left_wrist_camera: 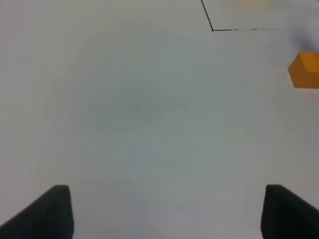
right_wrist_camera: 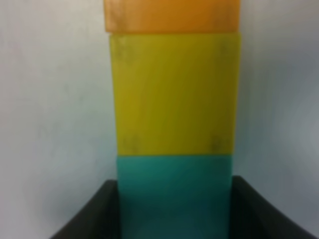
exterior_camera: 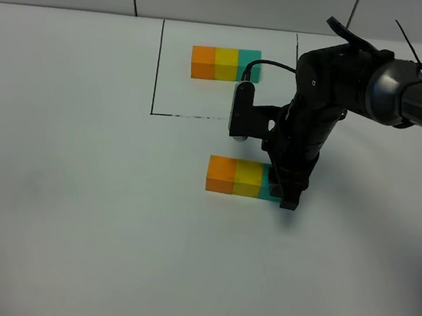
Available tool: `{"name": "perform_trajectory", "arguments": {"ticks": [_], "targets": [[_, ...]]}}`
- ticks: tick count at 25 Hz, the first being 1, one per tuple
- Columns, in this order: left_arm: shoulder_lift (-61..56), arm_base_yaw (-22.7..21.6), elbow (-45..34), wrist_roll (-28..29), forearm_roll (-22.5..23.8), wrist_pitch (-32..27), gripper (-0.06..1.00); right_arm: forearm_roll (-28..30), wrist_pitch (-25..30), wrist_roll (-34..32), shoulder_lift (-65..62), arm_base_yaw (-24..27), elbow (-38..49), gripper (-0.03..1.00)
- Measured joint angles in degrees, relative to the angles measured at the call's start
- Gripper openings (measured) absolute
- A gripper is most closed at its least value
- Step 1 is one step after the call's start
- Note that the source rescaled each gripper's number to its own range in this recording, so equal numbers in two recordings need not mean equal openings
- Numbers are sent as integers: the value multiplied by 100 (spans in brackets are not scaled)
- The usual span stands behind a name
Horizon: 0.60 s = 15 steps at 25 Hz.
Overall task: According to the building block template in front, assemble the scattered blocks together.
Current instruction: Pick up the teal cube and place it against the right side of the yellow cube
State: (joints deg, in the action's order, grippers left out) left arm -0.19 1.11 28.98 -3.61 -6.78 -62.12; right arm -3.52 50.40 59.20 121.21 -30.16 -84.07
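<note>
The building block template (exterior_camera: 225,64), a joined orange, yellow and teal row, lies at the back inside black lines. Nearer the front the scattered blocks stand side by side in one touching row: orange (exterior_camera: 220,175), yellow (exterior_camera: 247,179) and teal (exterior_camera: 268,189). My right gripper (exterior_camera: 284,192) comes down over the teal end and hides most of that cube. In the right wrist view its fingers (right_wrist_camera: 99,214) flank the teal block (right_wrist_camera: 174,189), shut on it, with yellow (right_wrist_camera: 174,94) and orange (right_wrist_camera: 172,15) beyond. My left gripper (left_wrist_camera: 167,209) is open over bare table, with the orange block (left_wrist_camera: 304,69) at the frame's edge.
Black lines (exterior_camera: 157,67) on the white table frame the template on three sides; a corner of them (left_wrist_camera: 212,29) shows in the left wrist view. The right arm's dark body (exterior_camera: 318,102) and its wrist camera (exterior_camera: 241,109) hang between the template and the front row.
</note>
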Motion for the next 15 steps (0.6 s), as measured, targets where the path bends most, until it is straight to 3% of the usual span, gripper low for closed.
{"name": "perform_trajectory", "arguments": {"ticks": [15], "targets": [[0,0,0,0,0,0,98,27,-16,334,0,-18,0,2]]}}
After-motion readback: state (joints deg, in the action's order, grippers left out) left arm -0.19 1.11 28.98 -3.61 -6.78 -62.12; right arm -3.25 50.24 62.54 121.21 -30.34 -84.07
